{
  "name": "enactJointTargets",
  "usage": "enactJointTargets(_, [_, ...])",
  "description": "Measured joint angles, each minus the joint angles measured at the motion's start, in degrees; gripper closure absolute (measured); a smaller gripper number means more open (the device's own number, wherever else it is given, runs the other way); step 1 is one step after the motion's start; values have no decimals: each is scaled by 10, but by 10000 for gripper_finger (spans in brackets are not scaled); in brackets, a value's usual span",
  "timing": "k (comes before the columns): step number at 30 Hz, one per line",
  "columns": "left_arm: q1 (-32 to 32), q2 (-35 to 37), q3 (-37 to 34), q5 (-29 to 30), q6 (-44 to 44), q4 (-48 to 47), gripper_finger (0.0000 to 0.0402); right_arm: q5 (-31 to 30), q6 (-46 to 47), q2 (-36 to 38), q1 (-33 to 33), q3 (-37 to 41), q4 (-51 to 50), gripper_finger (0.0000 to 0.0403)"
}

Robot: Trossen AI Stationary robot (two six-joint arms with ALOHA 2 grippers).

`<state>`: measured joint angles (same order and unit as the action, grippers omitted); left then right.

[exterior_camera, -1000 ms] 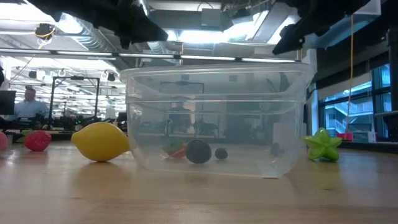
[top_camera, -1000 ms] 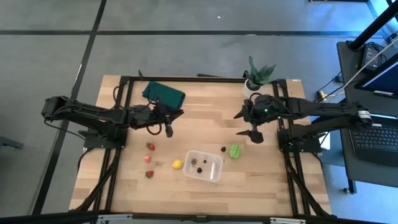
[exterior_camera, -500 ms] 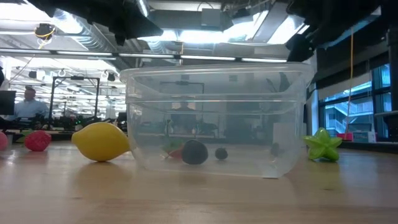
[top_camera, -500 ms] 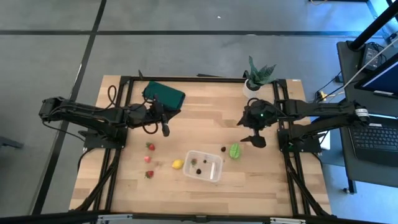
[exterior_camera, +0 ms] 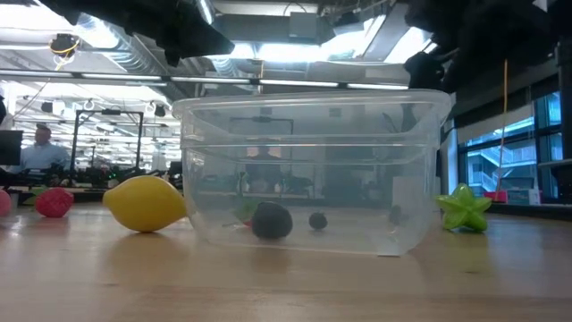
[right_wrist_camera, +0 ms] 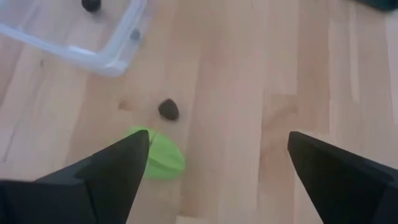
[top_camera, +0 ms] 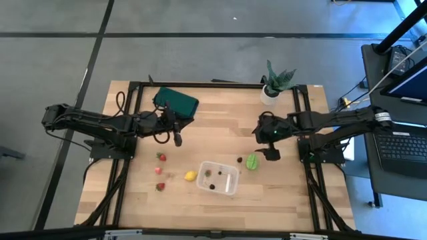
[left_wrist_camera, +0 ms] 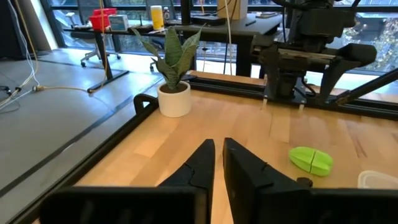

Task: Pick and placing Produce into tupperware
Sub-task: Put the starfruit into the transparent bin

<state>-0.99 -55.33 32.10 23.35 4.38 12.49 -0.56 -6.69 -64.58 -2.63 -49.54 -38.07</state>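
while your right claw (top_camera: 263, 148) hangs over the table (top_camera: 220, 207) with its fingers (right_wrist_camera: 118, 165) spread as wide as they go and nothing between them, your left claw (top_camera: 178, 139) sits pinched shut and empty, out over the far left part of the table just near of the dark green cloth (top_camera: 175, 101).

look past the right claw's fingers and you see the green piece (right_wrist_camera: 158, 155) lying on the wood with a dark berry (right_wrist_camera: 168, 109) near it, the two apart, and a corner of the tub (right_wrist_camera: 118, 50) beyond them. from above, that green piece (top_camera: 251, 161) lies just right of the tub (top_camera: 218, 178), and the berry (top_camera: 239, 160) sits between them, off the tub's far right corner.

your tub stands near the middle of the table, a little toward the near edge. inside it you have two dark berries; the level view shows the larger one (exterior_camera: 272, 221) and a smaller one (exterior_camera: 317, 220) on its floor, with something red behind them that you cannot make out through the plastic.

your lemon (top_camera: 191, 176) lies just left of the tub, not touching it. three strawberries (top_camera: 161, 157) lie farther left, spaced in a loose line running toward the near edge.

your plant (top_camera: 275, 81) stands in its white pot at the far edge, right of centre. a person (exterior_camera: 37, 150) sits in the room beyond the table.
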Motion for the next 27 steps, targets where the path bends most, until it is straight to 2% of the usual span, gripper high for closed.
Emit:
enactJointTargets(13, [0, 0, 0, 0, 0, 0, 351, -26, -26, -11, -43, 0, 43, 23])
enactJointTargets(17, [0, 0, 0, 0, 0, 0, 345, -27, -57, -11, -44, 0, 44, 23])
enactJointTargets(27, [0, 0, 0, 0, 0, 0, 333, -27, -56, -11, -44, 0, 96, 23])
